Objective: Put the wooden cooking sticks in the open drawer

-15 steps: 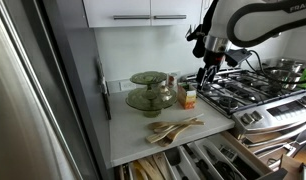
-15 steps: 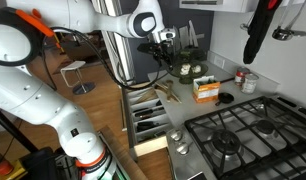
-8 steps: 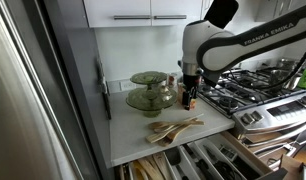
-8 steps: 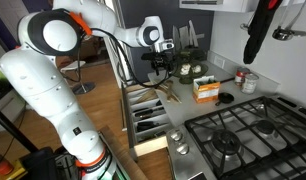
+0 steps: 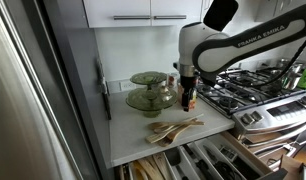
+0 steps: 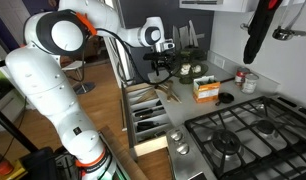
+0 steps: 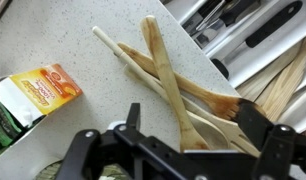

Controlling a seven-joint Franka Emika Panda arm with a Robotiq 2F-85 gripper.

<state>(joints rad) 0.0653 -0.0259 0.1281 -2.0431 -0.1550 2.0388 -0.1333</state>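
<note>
Swinging over from the stove, the end effector [image 7: 191,118] is hovering, fingers spread, over the wooden cooking sticks [image 5: 175,129], pale and slim, lying on the surface [image 5: 128,135] beside the open drawer [image 5: 193,160]. The wrist view is showing their crossing handles.

The white arm [image 6: 55,40] arches from the frame's left to upper centre. The gripper [image 6: 163,66] hangs above the wooden cooking sticks [image 6: 170,91] on the counter. The open drawer [image 6: 143,112] extends at centre. An orange box [image 6: 204,90] stands right of the sticks.
</note>
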